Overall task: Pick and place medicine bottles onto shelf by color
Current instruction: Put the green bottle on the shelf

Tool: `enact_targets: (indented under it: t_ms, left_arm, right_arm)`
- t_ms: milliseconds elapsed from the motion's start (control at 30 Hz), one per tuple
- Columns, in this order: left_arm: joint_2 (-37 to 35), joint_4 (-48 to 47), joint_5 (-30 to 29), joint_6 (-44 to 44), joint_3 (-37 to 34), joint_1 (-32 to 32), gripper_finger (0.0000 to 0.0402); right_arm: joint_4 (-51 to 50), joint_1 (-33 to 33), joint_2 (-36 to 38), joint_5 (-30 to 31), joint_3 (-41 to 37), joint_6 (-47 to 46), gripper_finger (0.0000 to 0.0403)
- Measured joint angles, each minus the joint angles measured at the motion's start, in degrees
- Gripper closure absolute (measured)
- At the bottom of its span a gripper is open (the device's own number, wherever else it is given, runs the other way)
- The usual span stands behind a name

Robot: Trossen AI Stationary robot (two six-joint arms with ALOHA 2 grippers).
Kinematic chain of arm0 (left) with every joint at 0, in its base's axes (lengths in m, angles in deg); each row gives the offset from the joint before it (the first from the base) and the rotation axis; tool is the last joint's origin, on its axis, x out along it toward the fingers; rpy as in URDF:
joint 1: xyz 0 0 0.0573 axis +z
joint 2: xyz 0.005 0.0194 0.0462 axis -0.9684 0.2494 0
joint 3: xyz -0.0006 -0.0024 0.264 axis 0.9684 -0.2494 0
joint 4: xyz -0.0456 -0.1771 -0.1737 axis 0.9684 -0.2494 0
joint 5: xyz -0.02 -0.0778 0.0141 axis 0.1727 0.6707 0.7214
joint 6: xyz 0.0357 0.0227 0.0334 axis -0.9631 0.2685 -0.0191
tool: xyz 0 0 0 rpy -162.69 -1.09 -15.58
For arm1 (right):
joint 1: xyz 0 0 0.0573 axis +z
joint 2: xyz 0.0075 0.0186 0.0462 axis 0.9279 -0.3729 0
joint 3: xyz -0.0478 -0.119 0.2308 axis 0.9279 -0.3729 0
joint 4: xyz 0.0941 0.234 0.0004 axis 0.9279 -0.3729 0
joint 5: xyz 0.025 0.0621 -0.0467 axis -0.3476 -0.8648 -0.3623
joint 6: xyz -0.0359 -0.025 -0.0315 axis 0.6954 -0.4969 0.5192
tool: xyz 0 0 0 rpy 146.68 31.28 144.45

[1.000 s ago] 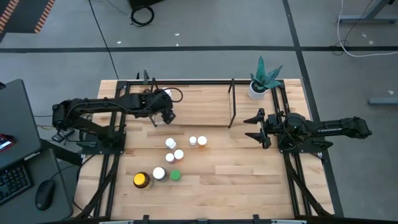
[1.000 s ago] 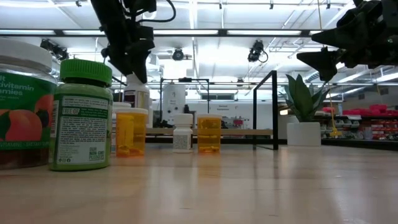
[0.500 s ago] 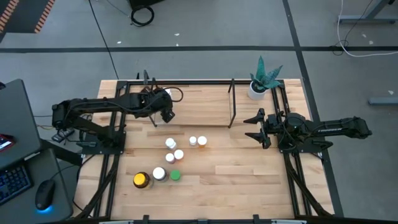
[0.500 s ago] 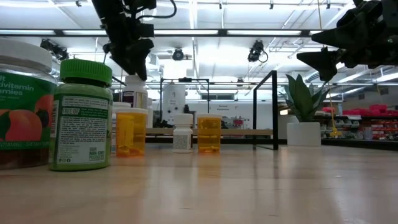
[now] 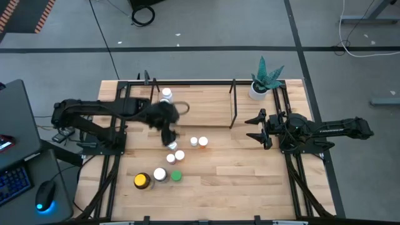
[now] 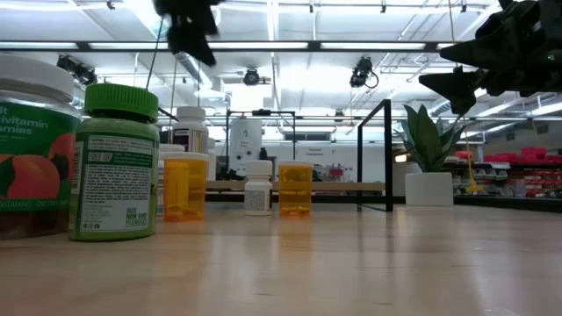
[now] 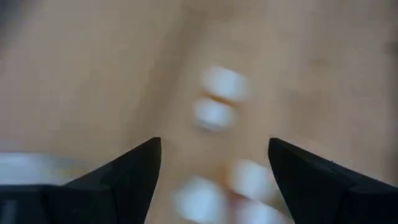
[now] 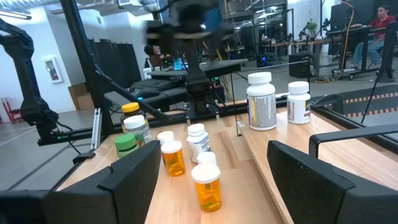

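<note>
your left gripper [image 5: 169,134] hangs spread and empty above the loose cluster of small white-capped medicine bottles [image 5: 179,154] on the light wood table [image 5: 250,175]. a white bottle [image 5: 166,95] stands on the black-rod shelf with the wood base [image 5: 206,103]. your right gripper [image 5: 255,128] waits spread near the potted green plant [image 5: 265,78], holding nothing.

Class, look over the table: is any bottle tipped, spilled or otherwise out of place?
Nothing stands out. The bottles on the table stand upright, as does the white bottle on the shelf. Nothing looks spilled.
</note>
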Motion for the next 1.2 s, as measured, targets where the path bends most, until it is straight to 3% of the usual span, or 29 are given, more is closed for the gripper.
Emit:
enact_targets:
  t_ms: [67, 167, 367, 567, 800, 967, 1200]
  left_arm:
    - [-0.02, -1.16, 3.7, 4.94, 0.0, -3.55, 0.0107]
    - [0.0, -3.93, 3.97, 12.18, 0.0, -10.18, 0.0114]
    - [1.49, -4.99, -4.29, 24.5, -0.02, -22.77, 0.0133]
    - [8.88, -6.31, -9.71, 27.61, 6.36, -29.45, 0.016]
    - [20.41, -23.79, -8.34, 30.74, 16.68, -33.95, 0.0172]
    - [23.63, -25.56, -8.27, 33.95, 18.85, -35.35, 0.0152]
    - [24.15, -25.7, -8.81, 38.06, 17.24, -34.97, 0.0074]
  right_arm:
    - [0.0, 0.0, 0.0, 0.0, 0.0, 0.02, 0.01]
    - [0.0, 0.0, 0.02, 0.0, 0.0, 0.02, 0.01]
    - [0.0, 0.0, 0.02, 0.0, 0.0, 0.01, 0.01]
    - [0.03, 0.0, 0.0, 0.0, 0.0, 0.01, 0.01]
    - [0.02, 0.0, 0.0, 0.0, 0.0, 0.02, 0.01]
    - [0.04, 0.0, 0.01, 0.0, 0.0, 0.02, 0.01]
    - [0.05, 0.0, 0.0, 0.0, 0.0, 0.02, 0.01]
